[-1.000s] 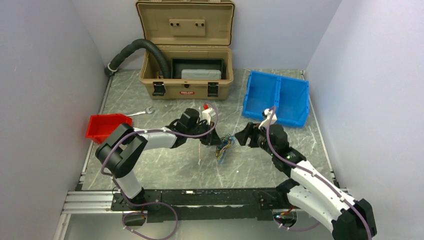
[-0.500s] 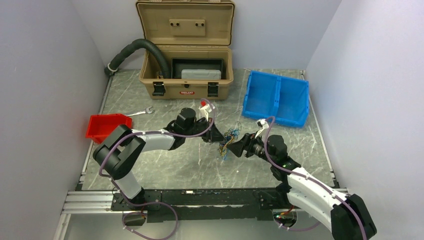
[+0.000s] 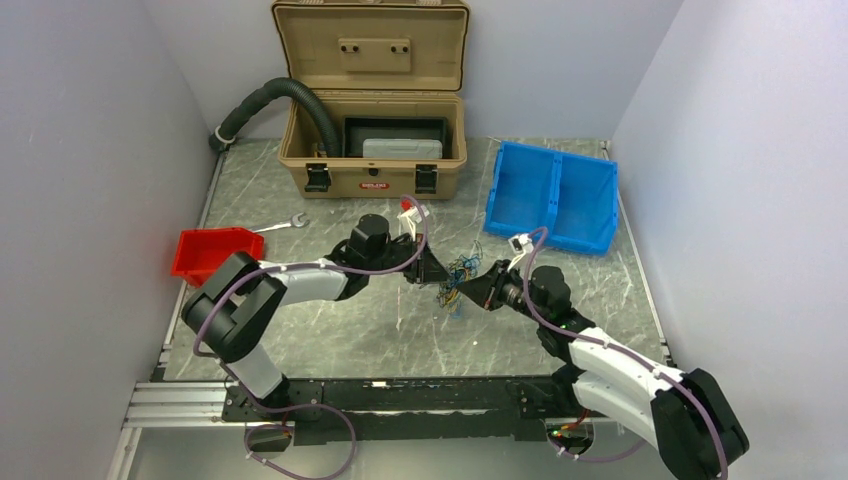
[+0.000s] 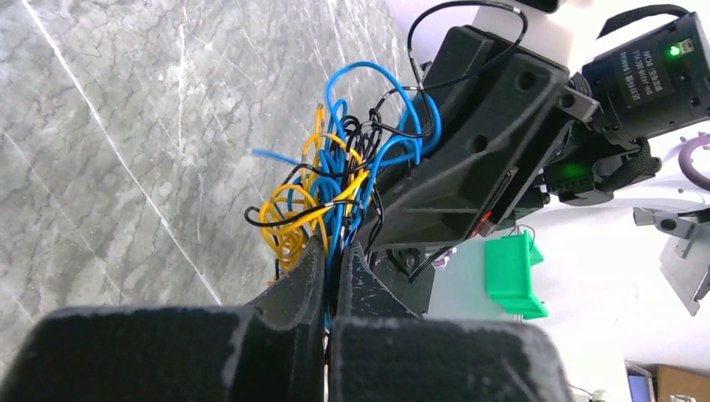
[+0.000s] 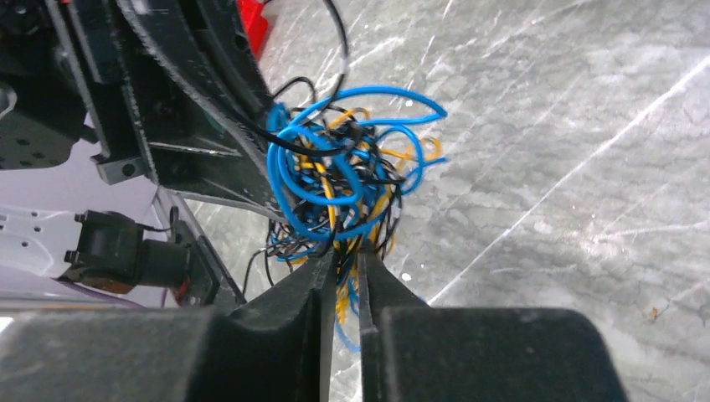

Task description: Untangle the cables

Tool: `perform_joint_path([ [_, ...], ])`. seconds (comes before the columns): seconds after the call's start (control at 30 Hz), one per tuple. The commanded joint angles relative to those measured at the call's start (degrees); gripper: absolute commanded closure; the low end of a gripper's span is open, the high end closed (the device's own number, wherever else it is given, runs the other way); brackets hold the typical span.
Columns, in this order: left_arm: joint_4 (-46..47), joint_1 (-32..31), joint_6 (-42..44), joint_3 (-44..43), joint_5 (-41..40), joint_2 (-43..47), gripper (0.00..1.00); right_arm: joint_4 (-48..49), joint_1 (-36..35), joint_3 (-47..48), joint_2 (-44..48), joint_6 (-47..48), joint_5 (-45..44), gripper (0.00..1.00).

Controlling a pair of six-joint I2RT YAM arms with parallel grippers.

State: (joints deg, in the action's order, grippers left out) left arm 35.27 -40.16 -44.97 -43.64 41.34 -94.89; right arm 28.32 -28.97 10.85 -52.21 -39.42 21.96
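Top view: my left claw (image 3: 432, 276) and right claw (image 3: 470, 291) meet mid-desk (image 3: 330, 330). The cables (image 3: 456, 272) are a small blob between them, in front of the tan case (image 3: 375, 150); single strands are unreadable there. Left wrist view: left fingers (image 4: 297, 276) are pressed together, pinching blue and yellow strands low in the bunch, with the right claw's black body just behind the tangle. Right wrist view: right fingers (image 5: 293, 293) are nearly together on yellow and blue wires, blue loops bulging above. Can't tell if the bunch touches the desk.
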Motion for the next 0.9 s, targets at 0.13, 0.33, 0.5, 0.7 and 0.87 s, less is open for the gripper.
perform_joint_path([
  [0.13, -22.37, 2.37, 11.64, -4.13, -11.70, 10.34, 1.00, -17.97, -0.01, 4.92, 8.58, 0.43, -17.86, 0.99],
  [0.33, -31.03, 6.84, 12.86, -1.29, -23.25, 17.69, 1.00, -41.26, 0.12, 7.80, 14.35, -2.64, -40.08, 1.00],
  [0.5, -30.81, 7.33, 12.65, 0.79, -25.54, 19.87, 1.00, -45.05, 0.15, 8.52, 17.19, -3.42, -43.79, 1.00],
  [0.7, -21.15, 6.52, 11.08, 1.91, -13.25, 17.56, 1.00, -34.26, 0.14, 7.67, 17.21, 4.20, -29.10, 0.37],
  [0.87, -18.81, 2.50, 11.14, 0.10, -11.72, 16.01, 1.00, -20.57, 0.14, 6.25, 14.79, 6.47, -11.25, 0.19],
])
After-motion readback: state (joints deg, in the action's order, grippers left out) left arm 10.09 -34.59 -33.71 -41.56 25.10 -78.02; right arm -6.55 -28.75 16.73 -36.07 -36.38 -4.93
